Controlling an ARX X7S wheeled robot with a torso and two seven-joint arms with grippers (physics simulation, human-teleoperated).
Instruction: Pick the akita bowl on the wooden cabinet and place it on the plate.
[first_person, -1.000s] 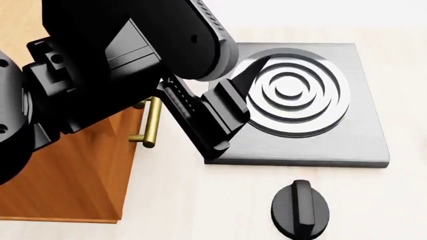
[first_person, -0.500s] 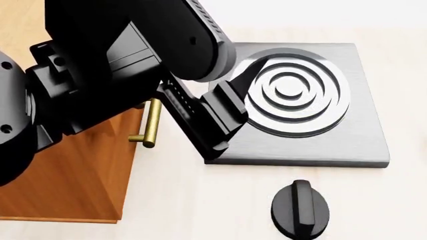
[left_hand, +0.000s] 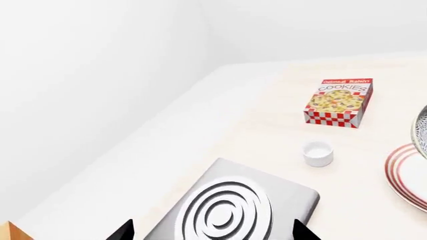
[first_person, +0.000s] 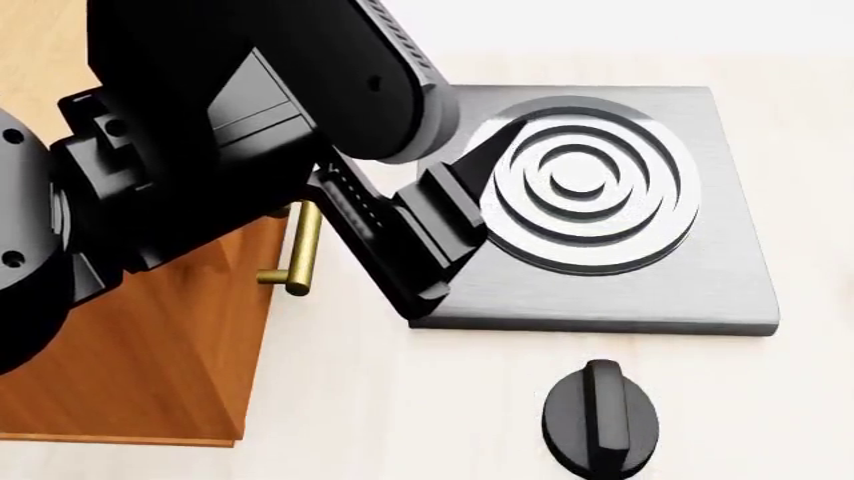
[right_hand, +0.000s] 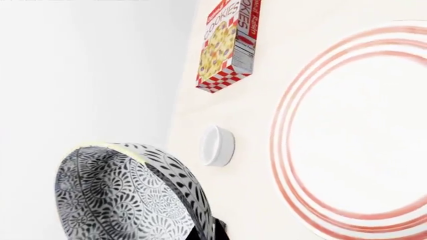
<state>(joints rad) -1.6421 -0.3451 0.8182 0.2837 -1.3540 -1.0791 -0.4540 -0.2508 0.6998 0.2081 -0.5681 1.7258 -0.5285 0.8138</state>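
Slightly shifted since a second ago, the left gripper (first_person: 424, 255) now sits a touch further left over the grey stove's (first_person: 667, 285) edge; how wide its fingers stand cannot be told. On the right wrist view the akita bowl (right_hand: 127, 195) hangs close to the camera (apparently gripped at its rim, though the fingers barely show), beside the plate (right_hand: 293, 125), near a white cup (right_hand: 217, 145) and cookie box (right_hand: 228, 47).

Left arm (first_person: 200, 150) blocks most of the wooden cabinet (first_person: 147, 350) in head view. Plate (right_hand: 360, 135) and akita bowl (right_hand: 127, 195) cropped in right wrist view; right jaws barely visible, state unclear. Knob (first_person: 601, 418) clipped.
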